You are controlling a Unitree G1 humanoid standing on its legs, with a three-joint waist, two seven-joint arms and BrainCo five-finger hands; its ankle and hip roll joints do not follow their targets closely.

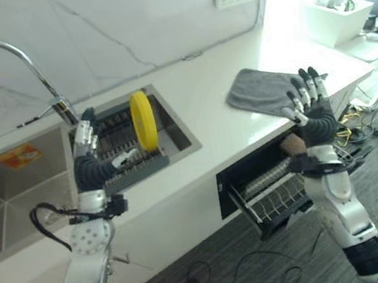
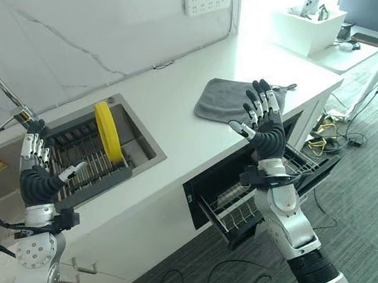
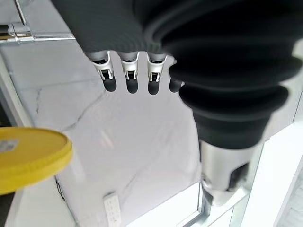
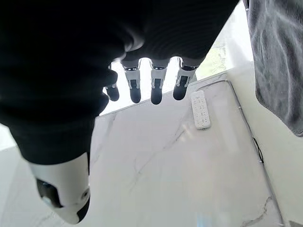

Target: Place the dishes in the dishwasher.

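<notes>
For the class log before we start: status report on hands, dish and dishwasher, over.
Left hand and right hand raised, open, empty. Yellow plate upright in sink rack. Dishwasher drawer pulled out under counter. Grey cloth on counter, not in the way.

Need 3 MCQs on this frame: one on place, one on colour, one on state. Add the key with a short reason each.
1. Where does the round yellow plate stand?
A. On edge in the dark dish rack in the steel sink
B. Flat on the grey cloth
C. In the pulled-out dishwasher rack

2. What colour is the folded cloth on the white counter?
A. Yellow
B. Grey
C. Red

3. What state is the dishwasher's wire rack under the counter in?
A. Pushed in behind a closed door
B. Pulled out, with no yellow plate in it
C. Lifted onto the counter

Answers:
1 A: the plate stands upright between the rack's ribs, beside the left hand.
2 B: it lies grey behind the raised right hand.
3 B: the rack juts out below the counter edge.
</notes>
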